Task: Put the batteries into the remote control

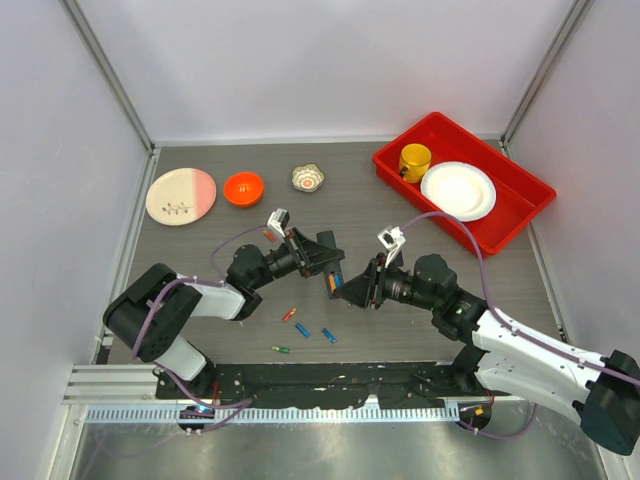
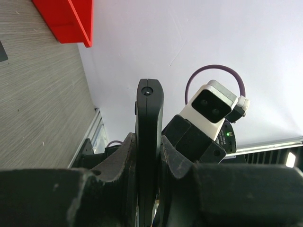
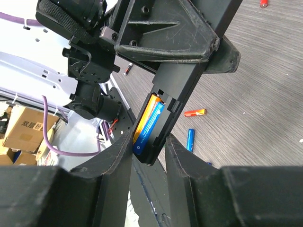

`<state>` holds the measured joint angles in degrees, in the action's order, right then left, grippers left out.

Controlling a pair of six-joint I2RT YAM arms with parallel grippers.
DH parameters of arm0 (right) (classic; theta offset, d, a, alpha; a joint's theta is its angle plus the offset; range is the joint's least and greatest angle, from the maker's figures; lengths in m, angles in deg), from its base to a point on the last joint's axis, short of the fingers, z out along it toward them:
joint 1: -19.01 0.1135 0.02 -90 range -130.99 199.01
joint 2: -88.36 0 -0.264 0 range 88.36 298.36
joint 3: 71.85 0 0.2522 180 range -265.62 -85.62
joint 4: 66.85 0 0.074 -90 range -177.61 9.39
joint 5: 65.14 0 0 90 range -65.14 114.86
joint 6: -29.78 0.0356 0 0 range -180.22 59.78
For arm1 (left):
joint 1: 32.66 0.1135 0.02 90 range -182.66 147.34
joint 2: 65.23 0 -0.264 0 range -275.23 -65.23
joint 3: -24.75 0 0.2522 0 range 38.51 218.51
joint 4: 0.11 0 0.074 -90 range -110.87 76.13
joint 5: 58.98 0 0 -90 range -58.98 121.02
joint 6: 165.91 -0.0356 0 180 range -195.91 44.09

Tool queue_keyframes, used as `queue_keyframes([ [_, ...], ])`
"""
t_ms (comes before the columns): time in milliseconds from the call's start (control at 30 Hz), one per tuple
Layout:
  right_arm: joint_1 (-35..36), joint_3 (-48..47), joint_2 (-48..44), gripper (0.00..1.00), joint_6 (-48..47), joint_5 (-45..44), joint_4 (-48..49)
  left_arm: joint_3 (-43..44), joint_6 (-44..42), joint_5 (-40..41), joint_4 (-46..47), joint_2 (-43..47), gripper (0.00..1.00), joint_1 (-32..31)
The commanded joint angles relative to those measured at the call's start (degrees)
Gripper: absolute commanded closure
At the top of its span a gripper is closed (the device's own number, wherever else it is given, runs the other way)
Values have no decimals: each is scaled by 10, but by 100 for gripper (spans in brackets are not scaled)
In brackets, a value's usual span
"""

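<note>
Remote control [image 3: 183,82], clenched in L end effector [image 2: 149,147], R end effector [image 3: 149,142] straddling its end, grip unclear

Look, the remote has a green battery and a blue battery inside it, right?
No. The remote has an orange battery and a blue battery inside it, not a green one. The right wrist view shows it.
</note>
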<state>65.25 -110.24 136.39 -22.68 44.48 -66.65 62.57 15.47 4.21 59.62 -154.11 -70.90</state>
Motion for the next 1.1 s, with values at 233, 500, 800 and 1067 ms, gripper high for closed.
queue_keyframes([
  [233, -5, -17, 40, 89, 46, 14, 55, 0, -2, -15, 151, 28, 100, -13],
  [500, -7, -24, 57, 99, 62, 24, 42, -6, -8, -12, 151, 33, 100, -13],
  [800, -8, -32, 80, 99, 92, 41, 46, -12, -17, -9, 151, 35, 100, -13],
  [1067, -17, -58, 78, 62, 135, 61, 65, -18, -25, -10, 151, 34, 100, -13],
])
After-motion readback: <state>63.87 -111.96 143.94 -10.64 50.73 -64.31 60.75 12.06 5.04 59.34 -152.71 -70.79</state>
